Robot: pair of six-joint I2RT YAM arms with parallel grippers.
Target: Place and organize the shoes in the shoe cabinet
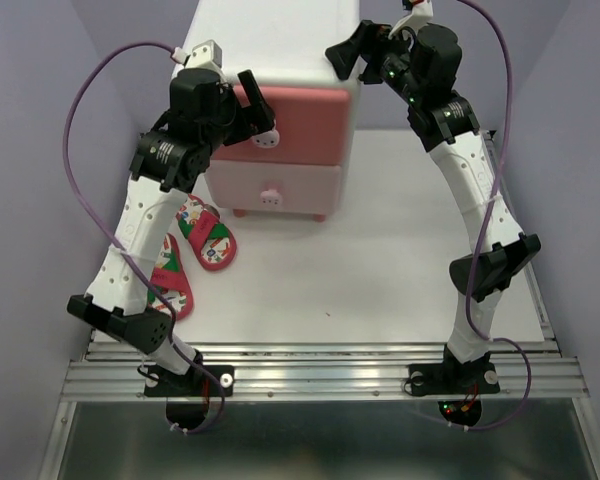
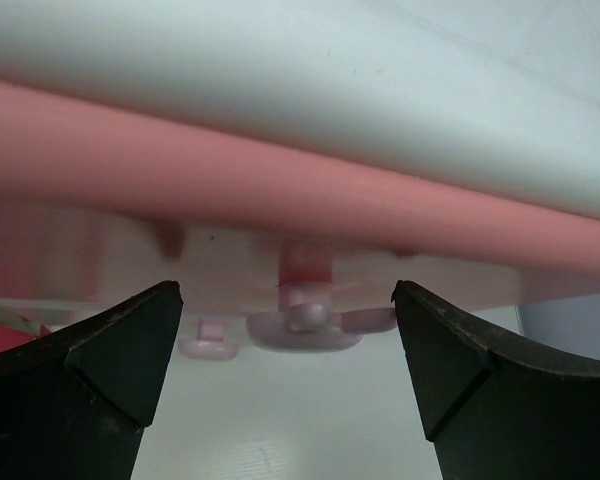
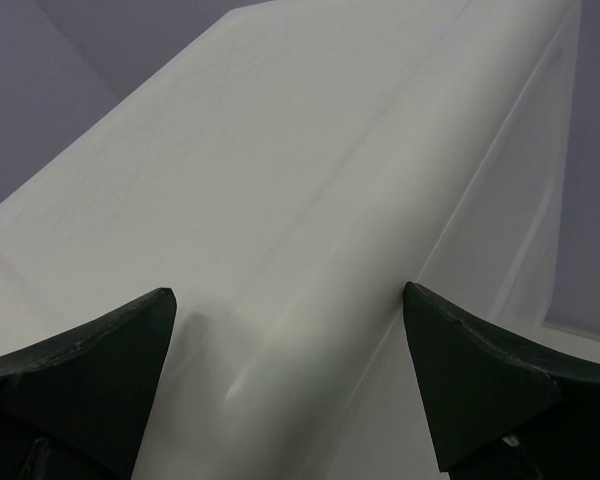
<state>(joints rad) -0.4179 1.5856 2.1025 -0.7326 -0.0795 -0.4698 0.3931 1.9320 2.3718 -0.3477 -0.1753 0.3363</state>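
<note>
The shoe cabinet [image 1: 280,40] stands at the back centre, with a darker pink upper drawer front [image 1: 305,118] above a paler lower one [image 1: 280,182]. My left gripper [image 1: 258,112] is open in front of the upper drawer. In the left wrist view its jaws [image 2: 285,295] straddle the upper bunny knob [image 2: 305,325] without touching it. My right gripper [image 1: 352,48] is open at the cabinet's top right corner. In the right wrist view [image 3: 287,295] it spans the white cabinet edge [image 3: 310,150]. Two red sandals [image 1: 208,235] [image 1: 170,280] lie left of the cabinet, partly under my left arm. The white sneakers are out of view.
The lower drawer's bunny knob [image 1: 271,196] shows below the upper one, and in the left wrist view [image 2: 210,345]. Purple walls close in on both sides and the back. The white tabletop [image 1: 380,270] spreads in front of the cabinet.
</note>
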